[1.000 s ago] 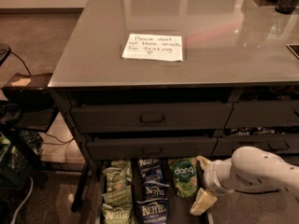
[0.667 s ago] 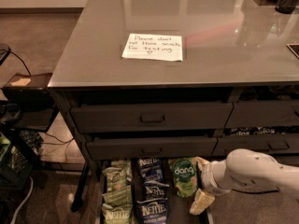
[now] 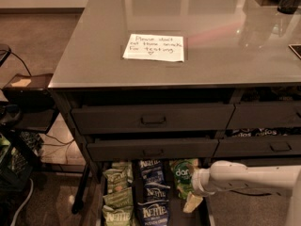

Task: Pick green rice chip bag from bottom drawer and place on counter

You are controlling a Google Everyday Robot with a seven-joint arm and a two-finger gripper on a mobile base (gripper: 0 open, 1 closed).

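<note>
The bottom drawer (image 3: 134,197) is pulled open below the counter. The green rice chip bag (image 3: 181,174) lies at the back of its right column, showing its white lettering. My gripper (image 3: 193,201) hangs at the end of the white arm (image 3: 249,178), which reaches in from the right. It sits over the right part of the bag, inside the drawer's right edge. The grey counter (image 3: 225,55) above carries a white handwritten note (image 3: 154,47).
Olive-green Kettle bags (image 3: 115,197) fill the drawer's left column and dark blue Kettle bags (image 3: 152,197) the middle. Two shut drawers with black handles (image 3: 153,120) sit above. Cables and a dark stand (image 3: 23,102) are on the floor at left.
The arm's end has shifted slightly left, closer to the green bag. The bags and drawers have not moved.
</note>
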